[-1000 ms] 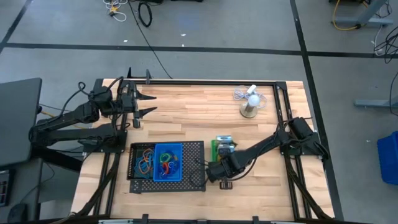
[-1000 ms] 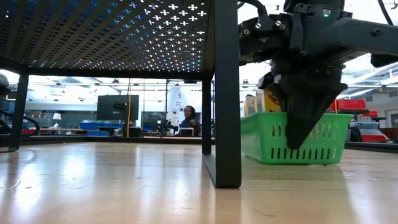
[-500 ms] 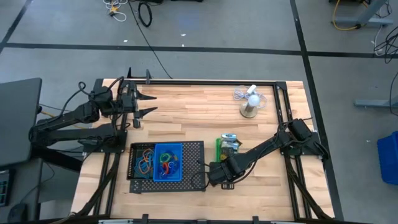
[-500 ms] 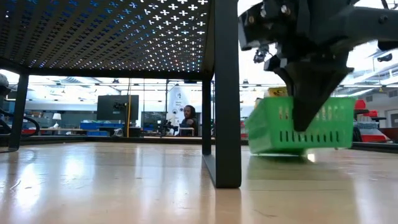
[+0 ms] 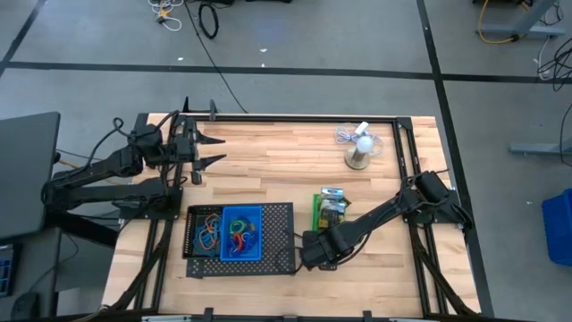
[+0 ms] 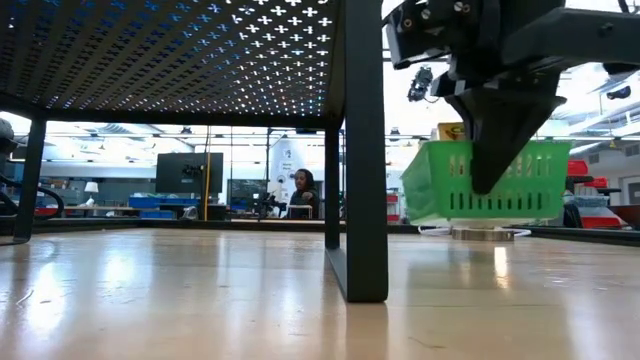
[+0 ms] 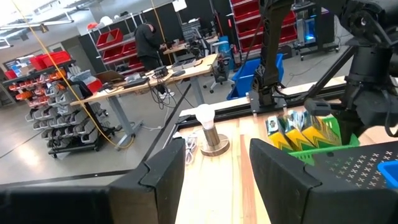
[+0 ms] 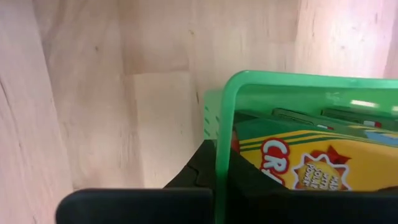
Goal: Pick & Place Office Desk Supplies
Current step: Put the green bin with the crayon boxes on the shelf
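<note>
The right tool (image 6: 487, 185) is clamped on the green bin's (image 6: 487, 193) near rim, holding it off the tabletop (image 6: 200, 290); the bin's long axis runs away from the tool, the mesh tray (image 5: 284, 240) just beside. The left tool (image 5: 212, 148) waits half-open, well apart.

1. From above, my desk (image 5: 268, 161) sits in bright, even light with soft shadows.
2. At desk level, the backlit windows glare and the wood reflects.
3. My right wrist view looks washed out.

Only partial "CR" legible, on yellow crayon box (image 8: 311, 165) in green bin (image 8: 280, 84).
</note>
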`<state>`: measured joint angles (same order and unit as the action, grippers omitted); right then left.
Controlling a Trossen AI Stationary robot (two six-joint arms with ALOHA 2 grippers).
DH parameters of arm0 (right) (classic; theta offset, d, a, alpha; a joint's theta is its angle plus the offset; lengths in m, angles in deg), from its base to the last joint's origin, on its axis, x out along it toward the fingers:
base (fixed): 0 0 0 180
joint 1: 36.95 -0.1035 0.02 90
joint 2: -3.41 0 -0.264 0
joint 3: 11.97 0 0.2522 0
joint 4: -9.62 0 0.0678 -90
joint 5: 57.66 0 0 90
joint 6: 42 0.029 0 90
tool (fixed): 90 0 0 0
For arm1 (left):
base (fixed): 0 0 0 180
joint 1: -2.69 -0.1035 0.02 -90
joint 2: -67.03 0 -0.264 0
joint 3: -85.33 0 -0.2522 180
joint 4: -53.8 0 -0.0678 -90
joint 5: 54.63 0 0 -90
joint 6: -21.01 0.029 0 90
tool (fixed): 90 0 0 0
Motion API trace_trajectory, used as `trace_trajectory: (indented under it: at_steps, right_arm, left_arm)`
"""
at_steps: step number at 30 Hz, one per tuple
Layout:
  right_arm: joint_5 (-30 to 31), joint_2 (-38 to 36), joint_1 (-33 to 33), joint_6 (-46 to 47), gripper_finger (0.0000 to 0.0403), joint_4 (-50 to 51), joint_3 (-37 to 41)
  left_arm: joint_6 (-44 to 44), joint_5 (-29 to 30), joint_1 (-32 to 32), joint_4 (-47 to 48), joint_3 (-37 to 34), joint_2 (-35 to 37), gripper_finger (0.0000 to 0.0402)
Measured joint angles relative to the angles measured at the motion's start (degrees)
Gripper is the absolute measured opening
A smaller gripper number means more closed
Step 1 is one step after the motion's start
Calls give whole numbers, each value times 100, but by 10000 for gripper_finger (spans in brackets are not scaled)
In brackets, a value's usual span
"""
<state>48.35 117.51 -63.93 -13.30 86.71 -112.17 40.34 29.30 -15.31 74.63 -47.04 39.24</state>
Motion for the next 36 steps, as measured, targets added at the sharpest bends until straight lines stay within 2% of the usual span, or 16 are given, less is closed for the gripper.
trace_trajectory:
  at_steps: [11,21,26,36]
  right_arm:
    - [637,-17,-61,83,0,1068,-1120]
    - [749,-17,-52,-12,0,1983,-1983]
    - [740,-17,-48,-320,0,1902,-2282]
    - [903,-17,4,-1273,0,852,-2579]
  left_arm:
    - [0,0,0,57,0,0,188]
    - [-1,0,0,90,0,0,188]
    - [-2,0,0,90,0,-36,188]
    - [0,0,0,94,0,-103,188]
